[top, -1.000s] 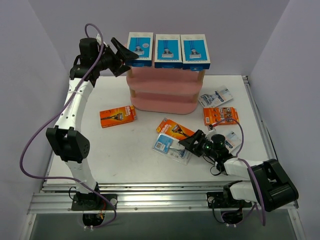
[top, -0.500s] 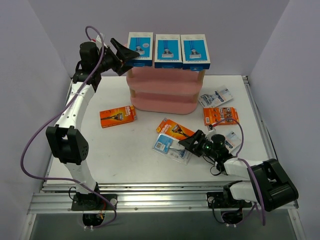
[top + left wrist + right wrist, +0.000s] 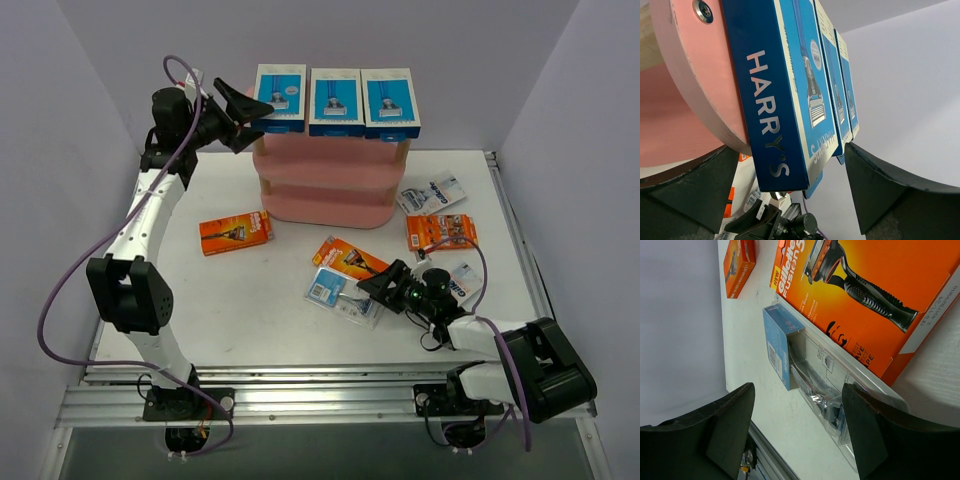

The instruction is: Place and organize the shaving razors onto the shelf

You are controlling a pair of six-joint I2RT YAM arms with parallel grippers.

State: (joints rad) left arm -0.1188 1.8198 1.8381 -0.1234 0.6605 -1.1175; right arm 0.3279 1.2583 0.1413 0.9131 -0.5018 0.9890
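Left gripper (image 3: 252, 112) gapes beside the blue boxes (image 3: 334, 100) atop the shelf (image 3: 325, 185), so the right gripper (image 3: 382, 285), jaws apart over a blister pack (image 3: 338, 293) on the worktop (image 3: 240, 310), should pinch its edge clear of the orange card (image 3: 350, 258).

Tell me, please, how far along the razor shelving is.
Done: three blue boxes stand on the top tier of the shelf. In hand: the left jaws, open, straddle the leftmost box; the right jaws hang open over a clear blister pack. Left: three orange cards and three blister packs lie on the table.
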